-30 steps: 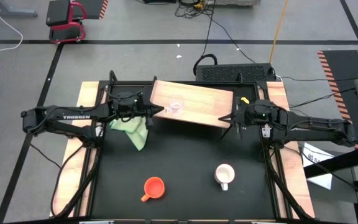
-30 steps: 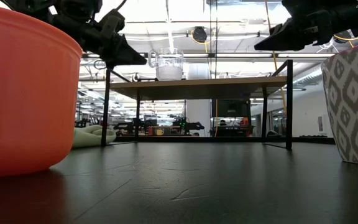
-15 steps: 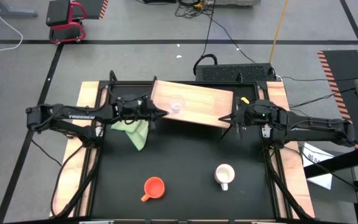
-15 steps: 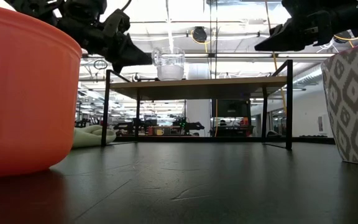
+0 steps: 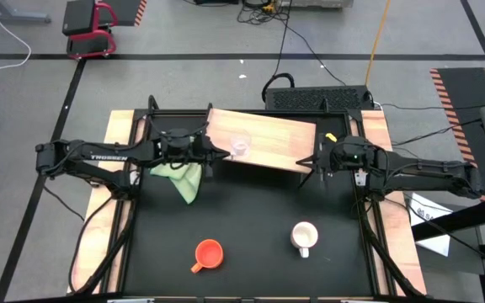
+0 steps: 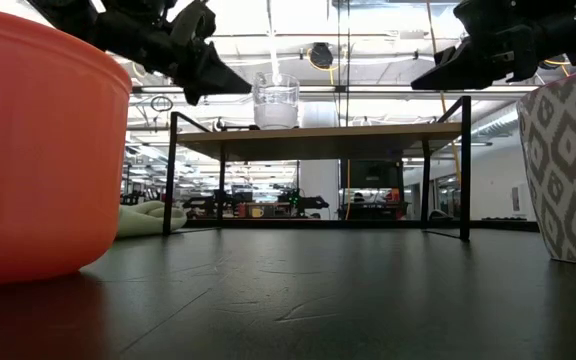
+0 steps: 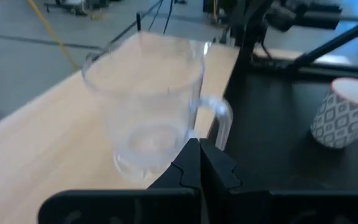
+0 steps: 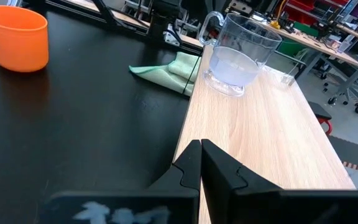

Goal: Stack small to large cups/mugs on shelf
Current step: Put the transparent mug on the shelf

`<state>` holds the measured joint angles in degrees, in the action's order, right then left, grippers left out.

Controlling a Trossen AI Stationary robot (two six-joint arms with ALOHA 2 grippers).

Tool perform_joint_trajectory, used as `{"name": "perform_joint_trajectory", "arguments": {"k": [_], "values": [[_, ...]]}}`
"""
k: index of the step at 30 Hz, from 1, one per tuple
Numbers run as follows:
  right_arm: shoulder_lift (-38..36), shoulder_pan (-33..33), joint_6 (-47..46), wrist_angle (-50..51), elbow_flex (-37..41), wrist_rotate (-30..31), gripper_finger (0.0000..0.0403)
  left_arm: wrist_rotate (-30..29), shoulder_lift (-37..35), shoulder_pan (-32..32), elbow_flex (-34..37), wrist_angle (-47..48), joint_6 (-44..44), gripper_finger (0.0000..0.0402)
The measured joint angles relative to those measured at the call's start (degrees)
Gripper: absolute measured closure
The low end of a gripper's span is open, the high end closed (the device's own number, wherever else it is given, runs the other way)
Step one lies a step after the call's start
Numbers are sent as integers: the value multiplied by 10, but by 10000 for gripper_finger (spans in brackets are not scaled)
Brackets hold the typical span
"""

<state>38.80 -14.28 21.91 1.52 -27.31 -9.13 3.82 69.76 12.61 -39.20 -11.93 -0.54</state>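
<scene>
The clear glass cup (image 5: pixel 240 145) stands upright on its base on the wooden shelf (image 5: pixel 272 133), near the shelf's left end. My left gripper (image 7: pixel 199 144) is shut, and its tips are at the cup's upper wall beside the handle (image 7: pixel 221 121). My right gripper (image 5: pixel 302 162) is shut and hovers over the shelf's near right edge (image 8: pixel 191 124), holding nothing. The orange mug (image 5: pixel 209 253) and the white patterned mug (image 5: pixel 304 237) stand on the black tabletop toward its near edge. My left gripper's shut fingertips (image 6: pixel 246 88) come nearly level from the table's left at the glass cup's upper wall, next to the handle. I cannot tell whether they touch it. The cup stands upright on the shelf.
A light green cloth (image 5: pixel 182 178) lies on the tabletop under the left arm, by the shelf's left legs (image 6: pixel 171 170). Bare shelf board stretches to the right of the glass cup (image 8: pixel 260 130). Pale wooden strips (image 5: pixel 99 227) border the black top.
My left gripper has moved toward the table's right, closing in on the glass cup, and has stayed shut. The right arm has kept still.
</scene>
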Motion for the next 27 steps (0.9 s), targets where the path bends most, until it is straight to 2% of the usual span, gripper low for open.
{"name": "perform_joint_trajectory", "arguments": {"k": [9,18,22,27], "values": [[0,0,0,3,0,0,403,-24,-23,6,-12,109,54,401],[0,0,0,4,0,0,403,-30,-24,9,-171,332,114,376],[0,0,0,4,0,0,403,-22,-23,5,-239,412,178,366],[0,0,2,4,0,0,403,-6,2,5,-322,487,248,383]]}}
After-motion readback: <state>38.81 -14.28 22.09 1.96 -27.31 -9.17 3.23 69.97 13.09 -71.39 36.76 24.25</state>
